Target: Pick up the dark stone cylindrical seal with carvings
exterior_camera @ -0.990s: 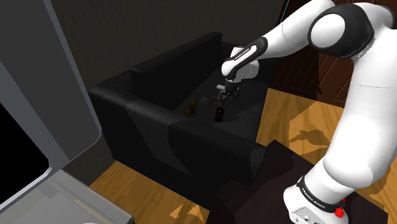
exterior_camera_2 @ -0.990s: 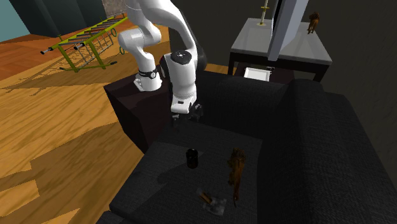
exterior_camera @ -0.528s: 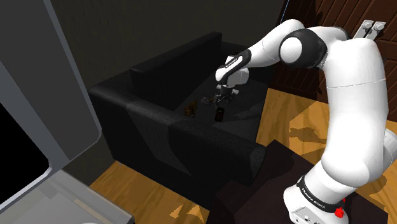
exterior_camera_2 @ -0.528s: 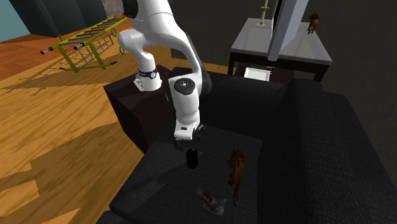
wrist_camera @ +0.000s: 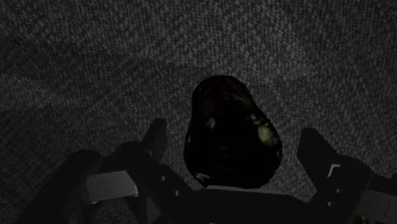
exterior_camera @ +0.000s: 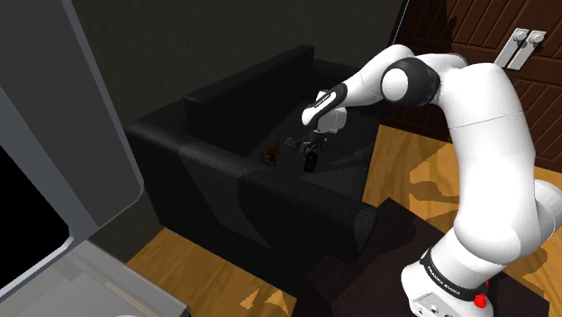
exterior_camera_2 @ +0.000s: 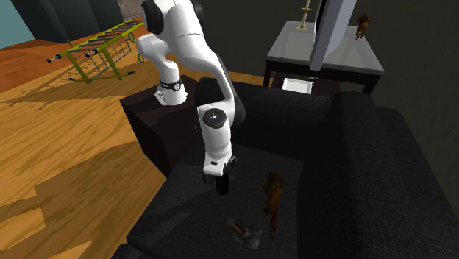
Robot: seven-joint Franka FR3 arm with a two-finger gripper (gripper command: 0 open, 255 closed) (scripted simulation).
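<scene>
Gripper lower now, seal btwn fingers

Sofa: black, coarse-weave fabric, set on wood-plank floor, warm brown, grain visible. Wall behind sofa: dark, plain. Brown panelled wall noted at shoulder view's upper rt. Grey frame at shoulder view's left; black area enclosed by it. Side table: grey top, dark legs, placed behind sofa. Yellow-green rack laid on floor. Light: dim over sofa.
</scene>
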